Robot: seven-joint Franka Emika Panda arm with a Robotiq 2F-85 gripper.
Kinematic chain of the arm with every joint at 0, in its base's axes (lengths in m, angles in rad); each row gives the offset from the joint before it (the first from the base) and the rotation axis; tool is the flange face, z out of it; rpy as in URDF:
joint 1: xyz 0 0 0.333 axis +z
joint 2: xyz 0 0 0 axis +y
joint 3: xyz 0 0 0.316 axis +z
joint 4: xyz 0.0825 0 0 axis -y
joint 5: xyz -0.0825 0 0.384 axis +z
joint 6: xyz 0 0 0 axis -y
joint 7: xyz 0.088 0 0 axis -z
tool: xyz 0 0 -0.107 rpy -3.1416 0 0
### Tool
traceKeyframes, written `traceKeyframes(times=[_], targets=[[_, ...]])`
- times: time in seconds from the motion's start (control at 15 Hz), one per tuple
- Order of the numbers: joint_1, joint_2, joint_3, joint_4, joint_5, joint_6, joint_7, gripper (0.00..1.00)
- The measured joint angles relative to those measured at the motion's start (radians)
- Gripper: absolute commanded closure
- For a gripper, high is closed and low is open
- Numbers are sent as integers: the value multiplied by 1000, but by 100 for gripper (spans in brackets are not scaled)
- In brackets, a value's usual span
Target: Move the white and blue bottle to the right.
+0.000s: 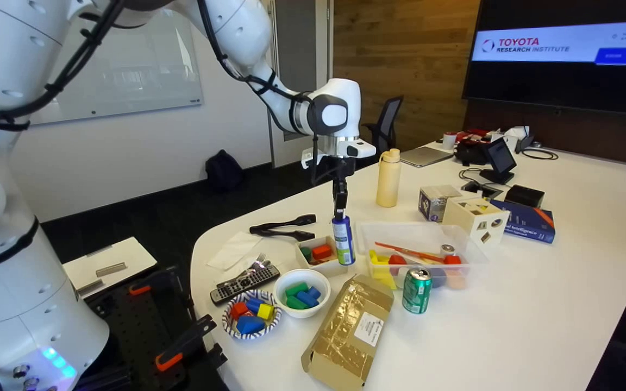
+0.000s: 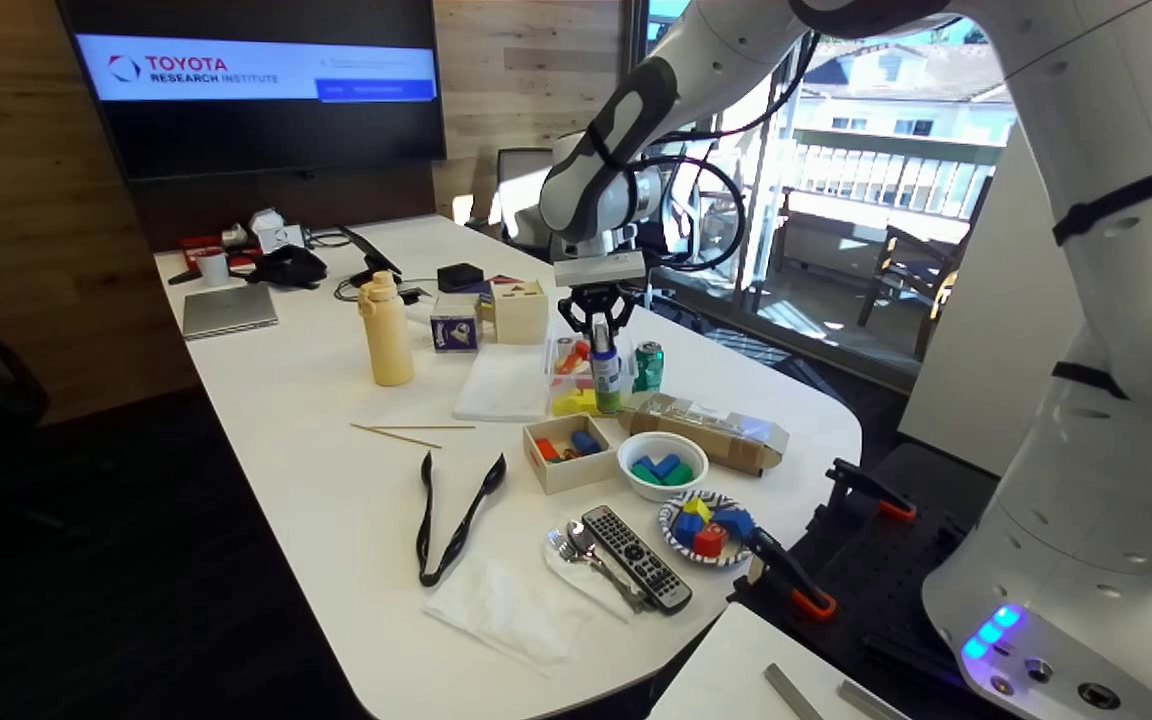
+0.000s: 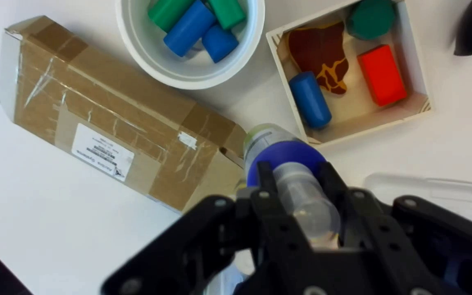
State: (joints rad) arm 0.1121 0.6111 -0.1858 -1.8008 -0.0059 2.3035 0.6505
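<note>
In an exterior view, the fingers [image 1: 339, 199] held the bottle [image 1: 344, 240] roughly upright directly beneath them, near a tub [image 1: 408, 233]. In an exterior view, a can [image 2: 649, 367] also crowded the counter [image 2: 286, 400] below the fingers, likely why they gripped from above. In the wrist view, they were clamped on the bottle's clear top, presumably for its narrow fit.

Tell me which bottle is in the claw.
The small white and blue bottle, gripped at its top by the claw; the taller cream bottle stands apart on the table.
</note>
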Motion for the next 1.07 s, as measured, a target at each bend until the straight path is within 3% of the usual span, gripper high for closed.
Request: traceKeyframes(times=[1.07], targets=[[-13, 123, 20, 32, 40, -2, 62, 92]])
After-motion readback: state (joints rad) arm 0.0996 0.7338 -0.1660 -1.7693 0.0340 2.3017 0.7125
